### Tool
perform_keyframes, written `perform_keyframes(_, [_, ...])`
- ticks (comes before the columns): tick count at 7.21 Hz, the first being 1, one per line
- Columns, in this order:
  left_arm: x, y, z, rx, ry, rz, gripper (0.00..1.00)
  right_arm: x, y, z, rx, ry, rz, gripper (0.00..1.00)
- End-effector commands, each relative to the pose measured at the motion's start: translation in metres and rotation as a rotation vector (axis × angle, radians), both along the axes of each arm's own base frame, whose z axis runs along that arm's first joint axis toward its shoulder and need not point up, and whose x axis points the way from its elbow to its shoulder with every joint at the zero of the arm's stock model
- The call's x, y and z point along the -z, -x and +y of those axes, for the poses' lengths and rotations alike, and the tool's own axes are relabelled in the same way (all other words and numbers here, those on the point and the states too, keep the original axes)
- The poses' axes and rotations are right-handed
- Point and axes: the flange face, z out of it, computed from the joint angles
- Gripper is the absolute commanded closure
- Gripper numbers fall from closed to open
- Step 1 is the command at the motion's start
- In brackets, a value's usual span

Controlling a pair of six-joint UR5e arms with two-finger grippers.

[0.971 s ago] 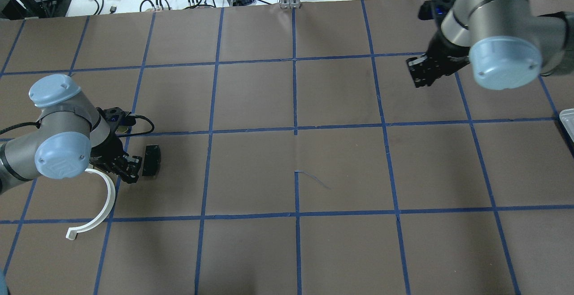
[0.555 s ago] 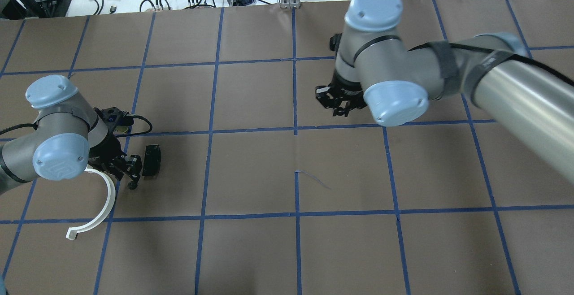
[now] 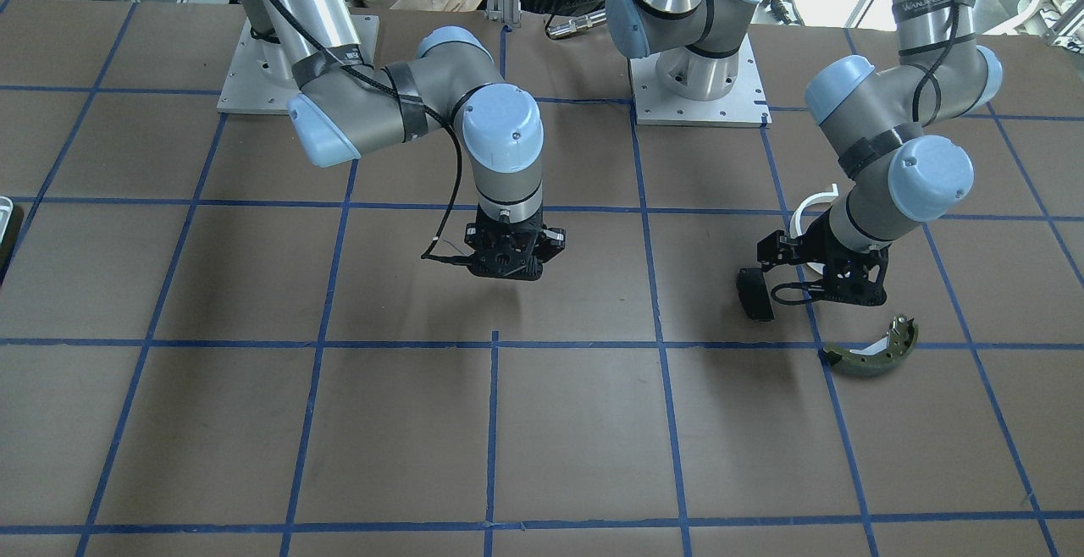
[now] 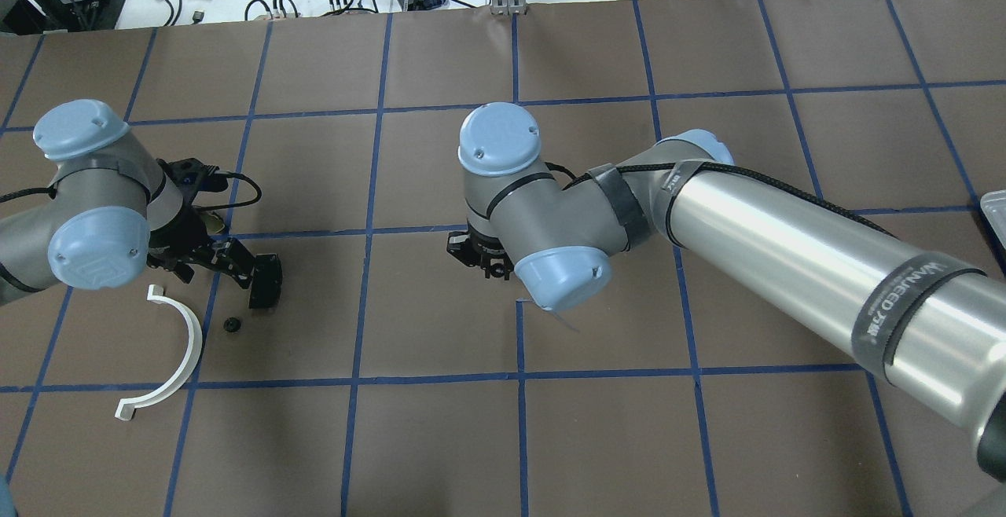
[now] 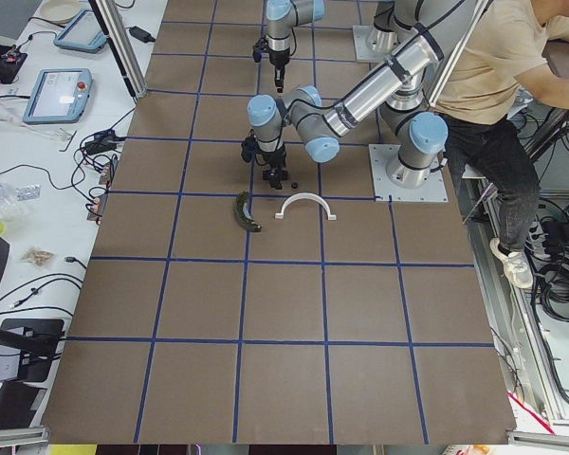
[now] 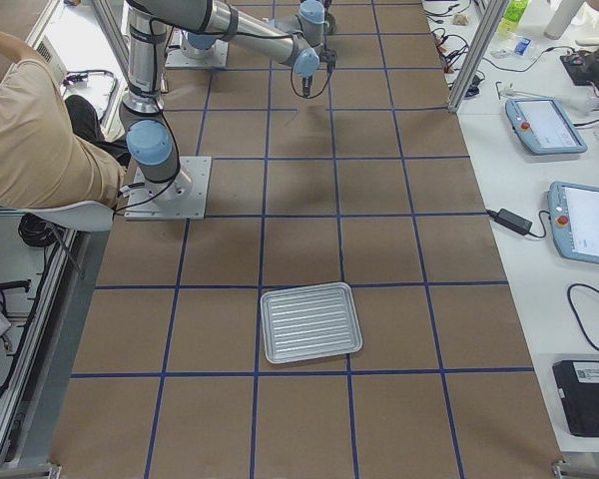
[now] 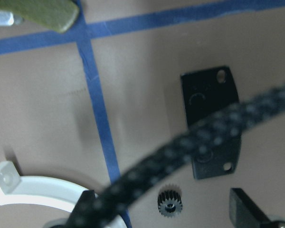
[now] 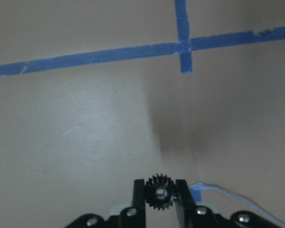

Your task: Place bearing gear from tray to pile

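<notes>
My right gripper [image 8: 160, 191] is shut on a small black bearing gear [image 8: 160, 194] and holds it above the table's middle [image 4: 479, 258]. My left gripper [image 4: 236, 262] is open and empty above the pile. The pile has a white half-ring arc [image 4: 185, 344], a black rectangular pad [image 4: 266, 281] and an olive-green brake shoe [image 3: 868, 358]. A second small black gear [image 4: 231, 324] lies on the table between the arc and the pad. It also shows in the left wrist view [image 7: 170, 204] between my open fingers [image 7: 244, 209].
A ribbed metal tray [image 6: 309, 321] sits on the table at the robot's far right, seen at the overhead view's right edge [image 4: 994, 214]. The table is brown paper with a blue tape grid. A person sits behind the robot's base.
My right arm has swept from the far right to the table's middle with the gear. My left gripper has let go of a gear beside the pad and drawn back from it.
</notes>
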Motion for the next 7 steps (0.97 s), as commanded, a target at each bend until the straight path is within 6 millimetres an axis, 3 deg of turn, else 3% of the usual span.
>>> perform_keyframes(1, [-0.024,0.036,-0.025,-0.034,0.028,-0.003,0.00,0.002,-0.009,0.004,-0.002,-0.005,-0.018,0.73])
perform_keyframes(2, [-0.036,0.057,-0.034,-0.067,0.030,-0.014,0.00,0.001,-0.005,0.000,-0.050,0.013,-0.014,0.04])
perform_keyframes(3, [-0.041,0.087,-0.038,-0.097,0.031,-0.024,0.00,0.002,-0.001,-0.004,-0.079,0.018,-0.009,0.00])
perform_keyframes(4, [-0.039,0.123,-0.035,-0.150,0.031,-0.035,0.00,-0.004,0.025,-0.023,-0.043,0.020,-0.008,0.00])
perform_keyframes(5, [-0.040,0.156,-0.033,-0.177,0.044,0.003,0.00,-0.020,0.059,-0.050,-0.025,0.052,-0.025,0.00])
perform_keyframes(7, [-0.032,0.228,-0.017,-0.228,0.047,0.009,0.00,-0.082,0.146,-0.076,-0.106,0.099,-0.030,0.00])
